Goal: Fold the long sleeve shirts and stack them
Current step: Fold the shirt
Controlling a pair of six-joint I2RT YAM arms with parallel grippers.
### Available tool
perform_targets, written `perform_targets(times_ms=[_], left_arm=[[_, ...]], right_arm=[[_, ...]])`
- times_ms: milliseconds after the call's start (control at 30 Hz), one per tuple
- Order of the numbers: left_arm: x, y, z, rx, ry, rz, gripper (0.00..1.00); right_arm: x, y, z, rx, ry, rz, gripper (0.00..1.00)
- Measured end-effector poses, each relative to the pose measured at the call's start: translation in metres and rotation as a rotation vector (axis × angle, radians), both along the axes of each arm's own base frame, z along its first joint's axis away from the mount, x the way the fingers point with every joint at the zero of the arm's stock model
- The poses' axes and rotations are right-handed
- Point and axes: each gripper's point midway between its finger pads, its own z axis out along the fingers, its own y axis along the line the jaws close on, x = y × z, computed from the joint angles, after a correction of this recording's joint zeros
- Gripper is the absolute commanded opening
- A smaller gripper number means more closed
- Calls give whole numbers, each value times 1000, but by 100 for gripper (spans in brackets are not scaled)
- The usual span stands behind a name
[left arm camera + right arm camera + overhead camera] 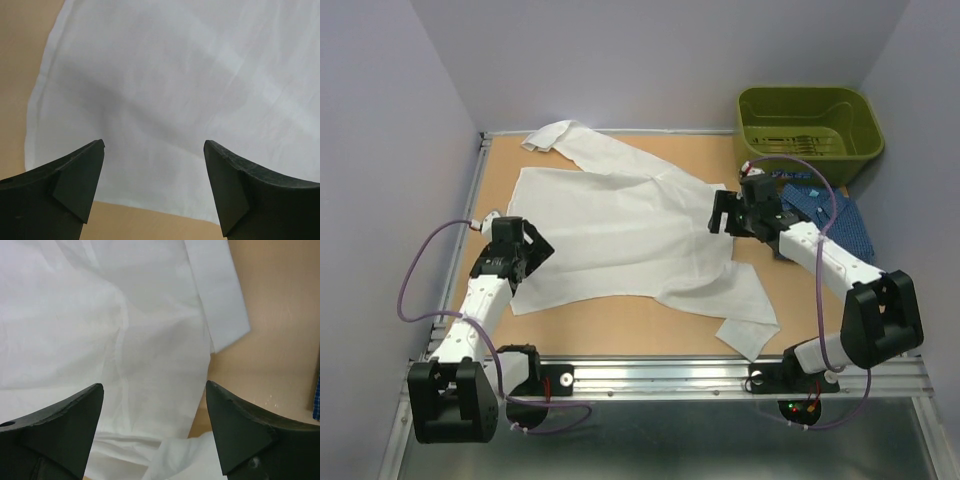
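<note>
Top external view: the white shirt (620, 230) lies spread across the table (620, 325), one sleeve reaching the far left corner; the dark blue shirt (847, 225) sits folded at the right, beside the green bin (810, 125). Left fingers (75, 185) stand wide apart, empty, over the white shirt's near-left edge, and right fingers (240, 430) gape empty over its right side.

The tan wooden table (620, 325) carries a white shirt (620, 230) spread flat across its middle, one sleeve reaching toward the far left corner and the other trailing to the near right edge. A dark blue shirt (855, 235) lies folded at the right side, just in front of an olive-green bin (807, 92) in the far right corner.
</note>
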Motion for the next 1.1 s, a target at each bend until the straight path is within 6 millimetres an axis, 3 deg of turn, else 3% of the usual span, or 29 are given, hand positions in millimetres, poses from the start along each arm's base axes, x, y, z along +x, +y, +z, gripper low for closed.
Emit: perform_targets(times_ms=[233, 333, 567, 733, 867, 967, 1100], left_arm=[[-28, 25, -19, 8, 104, 167, 94], [-34, 33, -25, -17, 133, 248, 94], [-60, 36, -60, -102, 225, 402, 93], [-65, 35, -72, -121, 268, 459, 91], [-64, 38, -74, -112, 270, 482, 82], [-61, 42, -75, -96, 281, 489, 70], [-58, 43, -76, -92, 278, 492, 46]], right_arm=[[-52, -11, -38, 19, 136, -13, 88], [-67, -11, -43, 41, 172, -18, 88], [-69, -5, -35, 83, 161, -2, 88], [-70, -3, -35, 88, 165, 4, 88], [-70, -4, -36, 85, 165, 7, 88], [-70, -4, -36, 85, 165, 7, 88], [-70, -4, -36, 85, 164, 7, 88]])
